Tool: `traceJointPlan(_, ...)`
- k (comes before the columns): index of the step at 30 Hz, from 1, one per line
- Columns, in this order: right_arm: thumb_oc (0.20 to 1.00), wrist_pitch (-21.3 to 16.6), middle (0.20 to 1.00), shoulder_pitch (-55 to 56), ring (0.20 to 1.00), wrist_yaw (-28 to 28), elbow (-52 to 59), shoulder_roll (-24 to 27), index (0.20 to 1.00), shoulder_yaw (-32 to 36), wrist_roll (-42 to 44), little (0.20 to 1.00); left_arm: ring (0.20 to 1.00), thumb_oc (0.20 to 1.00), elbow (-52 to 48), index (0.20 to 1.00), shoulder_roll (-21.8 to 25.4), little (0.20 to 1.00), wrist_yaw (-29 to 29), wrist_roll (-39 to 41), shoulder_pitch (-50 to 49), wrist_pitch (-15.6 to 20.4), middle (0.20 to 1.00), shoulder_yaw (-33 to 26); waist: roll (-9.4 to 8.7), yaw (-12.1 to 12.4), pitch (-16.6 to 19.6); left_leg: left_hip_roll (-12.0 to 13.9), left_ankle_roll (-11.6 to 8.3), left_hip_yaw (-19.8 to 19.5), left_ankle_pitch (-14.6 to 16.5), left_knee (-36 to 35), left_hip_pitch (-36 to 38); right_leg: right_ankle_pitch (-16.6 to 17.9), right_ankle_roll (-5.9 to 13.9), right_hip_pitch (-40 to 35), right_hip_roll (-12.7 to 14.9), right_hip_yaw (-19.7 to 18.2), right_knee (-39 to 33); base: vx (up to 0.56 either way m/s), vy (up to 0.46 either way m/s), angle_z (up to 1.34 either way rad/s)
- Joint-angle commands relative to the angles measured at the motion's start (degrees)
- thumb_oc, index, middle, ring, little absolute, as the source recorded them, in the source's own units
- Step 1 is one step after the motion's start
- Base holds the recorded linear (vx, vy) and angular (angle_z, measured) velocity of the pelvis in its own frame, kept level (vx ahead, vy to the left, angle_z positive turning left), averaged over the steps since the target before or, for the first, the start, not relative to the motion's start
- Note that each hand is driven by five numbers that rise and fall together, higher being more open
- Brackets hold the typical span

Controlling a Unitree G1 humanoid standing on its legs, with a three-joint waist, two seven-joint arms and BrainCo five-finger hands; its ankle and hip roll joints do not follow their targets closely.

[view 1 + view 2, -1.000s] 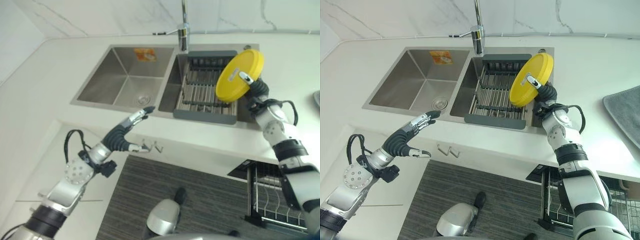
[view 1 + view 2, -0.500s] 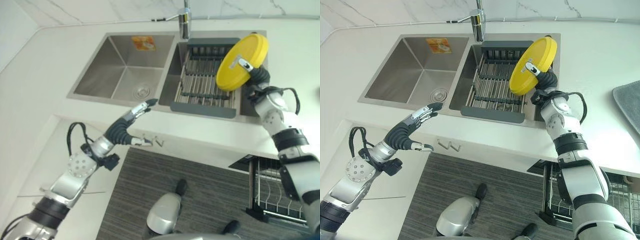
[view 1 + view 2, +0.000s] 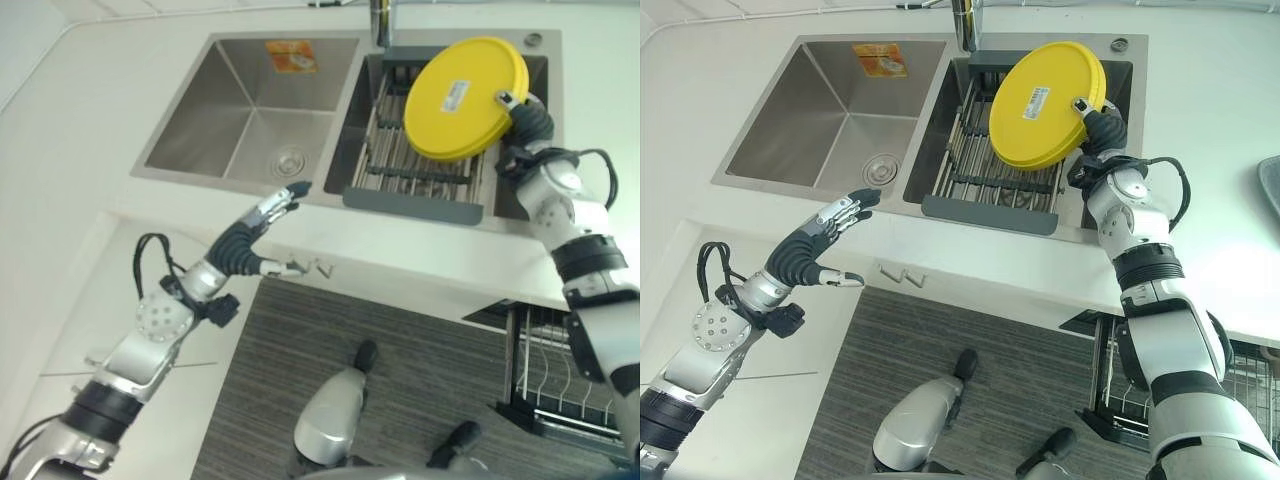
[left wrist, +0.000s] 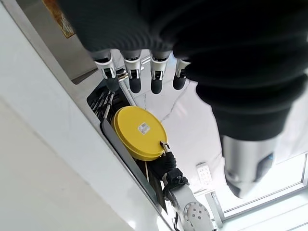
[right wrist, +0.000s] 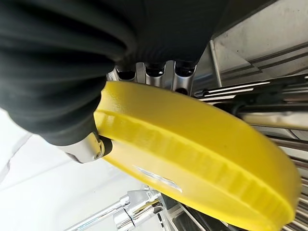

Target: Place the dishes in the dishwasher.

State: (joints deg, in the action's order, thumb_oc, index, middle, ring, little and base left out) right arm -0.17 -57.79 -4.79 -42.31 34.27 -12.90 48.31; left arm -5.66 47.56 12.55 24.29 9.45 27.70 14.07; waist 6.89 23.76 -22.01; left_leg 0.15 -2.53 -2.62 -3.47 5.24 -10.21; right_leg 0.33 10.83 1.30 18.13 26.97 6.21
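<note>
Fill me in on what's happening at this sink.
The right hand grips a yellow plate by its rim, holding it tilted above the drying rack in the sink's right basin. The left hand hangs open over the counter's front edge, holding nothing. The left basin holds no dishes. The pulled-out dishwasher rack sits at lower right, and the plate isn't there yet.

Both head cameras look steeply down from above the counter, side by side, taking in the double sink (image 3: 255,115), the drying rack (image 3: 415,165) and the floor below. The left wrist camera sits close behind the left hand (image 4: 144,72) and looks out past its fingertips across the counter edge toward the yellow plate (image 4: 138,132), which the head views share. The right wrist camera is pressed very near the plate's rim, facing the rack and faucet (image 5: 130,211).
</note>
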Motion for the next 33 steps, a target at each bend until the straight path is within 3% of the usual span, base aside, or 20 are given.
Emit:
traceJointPlan(1, 0.2, -5.9, 0.2, -4.1, 0.2, 1.3, 4.1, 0.6, 0.2, -1.9, -0.3, 0.2, 1.0, 1.0, -0.8, 1.0, 0.1, 1.0, -0.9, 4.6, 2.1, 2.9, 1.0, 0.7, -0.36, 2.5, 0.5, -4.1, 3.82, -2.2, 1.4, 0.9, -2.4, -4.7, 0.15, 3.9, 0.9, -2.2, 11.0, -0.04, -0.025, -0.01)
traceJointPlan(17, 0.2, -12.1, 0.2, 2.7, 0.2, -0.1, 14.9, -5.9, 0.2, 3.4, 6.7, 0.2, 1.0, 1.0, -0.6, 1.0, -3.5, 1.0, 2.4, 4.4, 1.2, -0.3, 1.0, 0.1, -2.84, 0.5, 5.8, -1.6, 2.61, 1.5, 2.2, -1.9, 3.6, -3.5, 0.56, -2.4, -0.8, -2.3, 4.7, -0.03, -0.066, -0.03)
traceJointPlan(24, 0.2, -14.5, 0.2, 8.4, 0.2, -6.9, 25.6, -10.7, 0.2, 3.9, 4.1, 0.2, 1.0, 1.0, -0.7, 1.0, -6.1, 1.0, 4.2, 2.6, 0.3, -2.3, 1.0, -0.1, -4.47, -2.3, 9.7, 1.0, 1.19, 5.6, 2.7, -4.1, 7.8, -2.4, -0.08, -5.5, -2.9, -4.0, 0.1, -0.06, -0.126, -0.18)
traceJointPlan(33, 0.2, -17.6, 0.2, 13.8, 0.2, -10.6, 32.0, -15.0, 0.2, 3.5, 4.0, 0.2, 1.0, 1.0, -0.5, 1.0, -10.3, 1.0, 4.3, -0.6, -0.2, -4.0, 1.0, 1.6, -5.51, -6.9, 14.0, 4.1, -0.52, 11.1, 3.4, -5.4, 11.9, -0.9, -1.68, -8.1, -4.5, -7.0, -5.0, -0.09, -0.127, -0.3)
